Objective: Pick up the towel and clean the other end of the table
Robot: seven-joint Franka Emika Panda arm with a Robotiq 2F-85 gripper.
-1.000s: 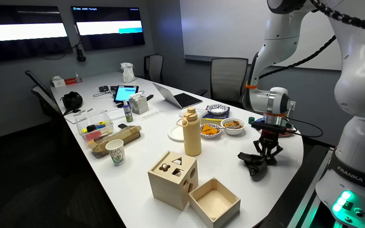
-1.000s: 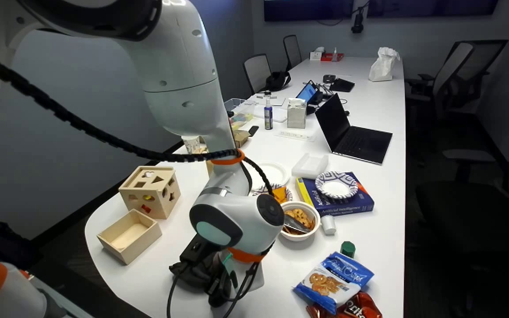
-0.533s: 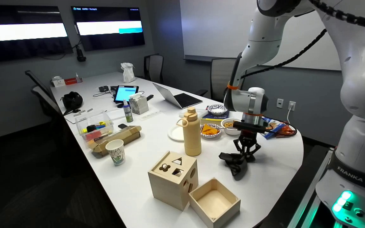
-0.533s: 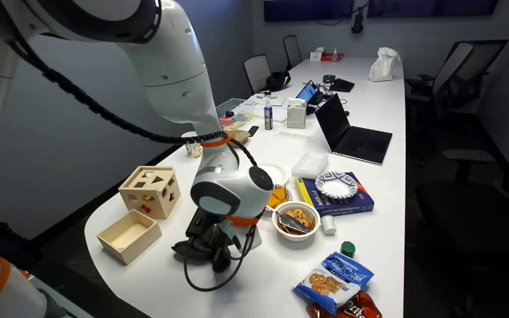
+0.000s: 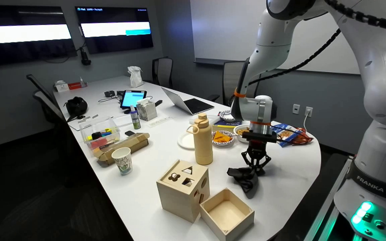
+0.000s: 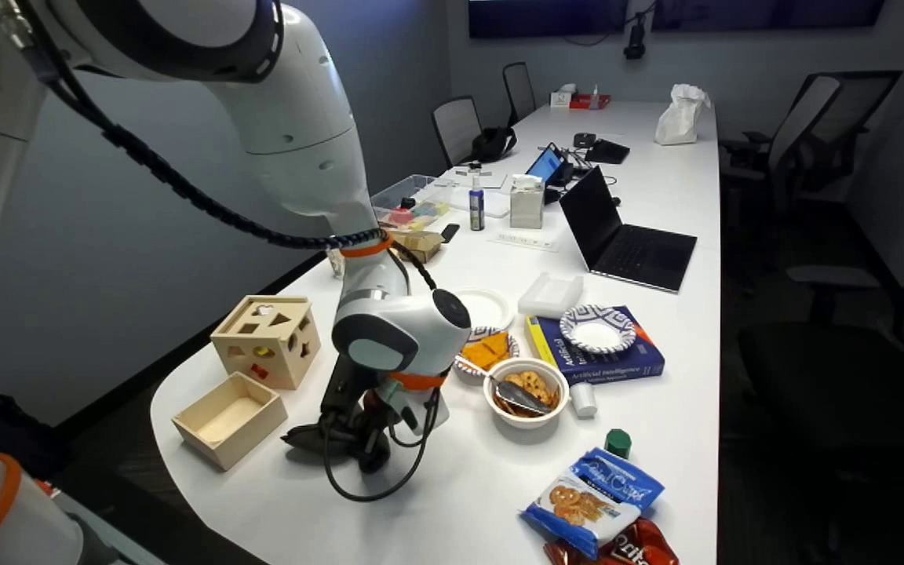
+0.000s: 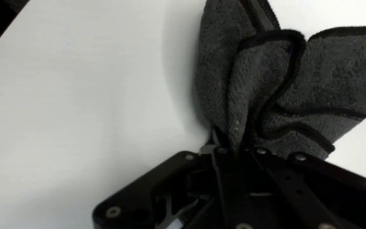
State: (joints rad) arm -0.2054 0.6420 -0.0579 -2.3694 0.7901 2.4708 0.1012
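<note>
The towel (image 5: pixel 245 180) is dark grey with black edging. It lies bunched on the white table (image 5: pixel 293 187), and it also shows in an exterior view (image 6: pixel 315 441) and in the wrist view (image 7: pixel 265 79). My gripper (image 5: pixel 256 170) points down, low over the table, with its fingers closed on a fold of the towel. In the wrist view the gripper (image 7: pixel 232 143) pinches the fold, and the towel's loose part spreads out in front of the fingers. In an exterior view the arm partly hides the gripper (image 6: pixel 369 449).
A wooden shape-sorter box (image 5: pixel 183 190) and an open wooden tray (image 5: pixel 227 214) stand beside the towel. A tan bottle (image 5: pixel 203 140), a bowl of snacks (image 6: pixel 526 392), a plate of orange chips (image 5: pixel 222 138) and snack bags (image 6: pixel 597 498) stand around. The table's rounded edge (image 6: pixel 177 471) is near.
My gripper and the towel have slid together across the table, toward the wooden tray and bottle and away from the snack bags. The gripper has stayed closed on the towel.
</note>
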